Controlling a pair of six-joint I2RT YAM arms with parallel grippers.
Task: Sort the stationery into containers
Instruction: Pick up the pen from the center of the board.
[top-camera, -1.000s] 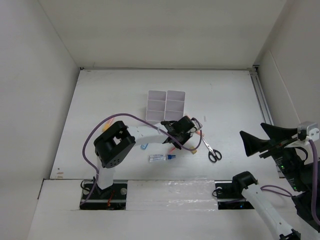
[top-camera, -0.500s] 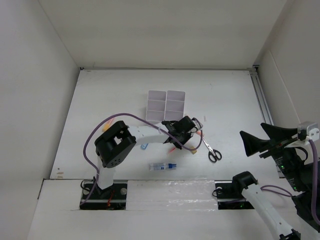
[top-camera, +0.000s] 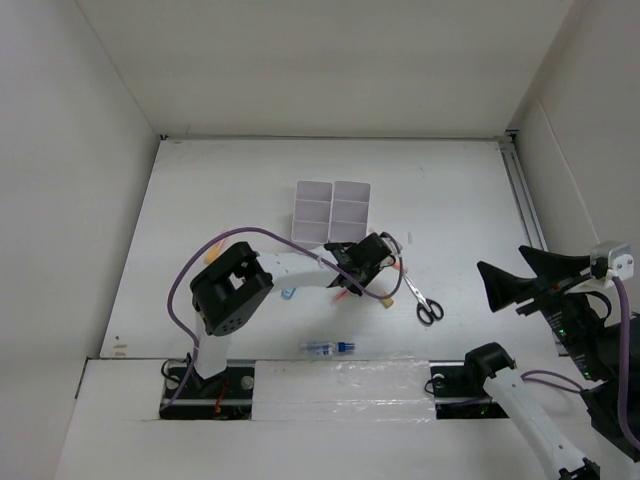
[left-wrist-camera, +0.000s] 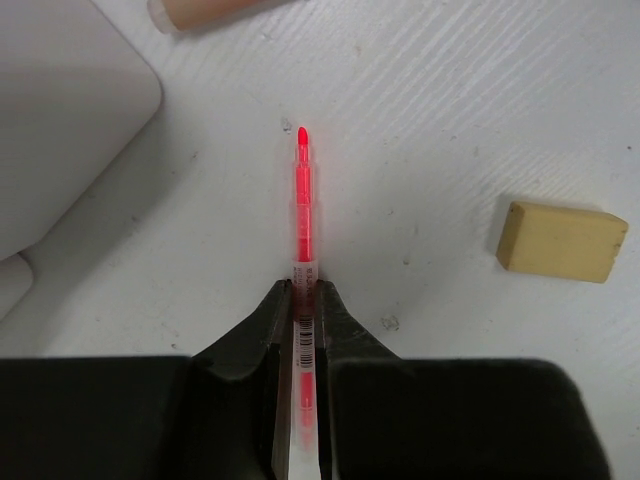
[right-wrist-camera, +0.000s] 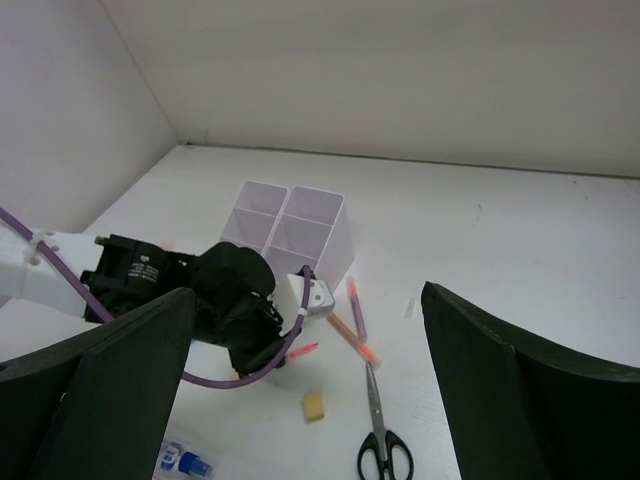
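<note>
My left gripper (left-wrist-camera: 303, 290) is shut on a thin red-pink pen (left-wrist-camera: 302, 190), whose tip points out ahead over the table. In the top view this gripper (top-camera: 352, 282) is just in front of the white organizer (top-camera: 332, 210). A tan eraser cube (left-wrist-camera: 562, 242) lies to the right of the pen. My right gripper (right-wrist-camera: 305, 292) is wide open and empty, raised high at the right (top-camera: 520, 275). Black-handled scissors (top-camera: 426, 302), two more pens (right-wrist-camera: 357, 312) and a clear blue-capped bottle (top-camera: 328, 347) lie loose on the table.
A small blue tube (top-camera: 288, 294) lies left of the left gripper. A small yellowish item (top-camera: 210, 257) lies by the left arm. The organizer's corner (left-wrist-camera: 60, 110) is close on the left of the held pen. The purple cable (top-camera: 190, 275) loops over the left arm.
The clear bottle has moved toward the table's near edge. The left gripper has barely shifted and stays shut on the pen. The right arm has not moved.
</note>
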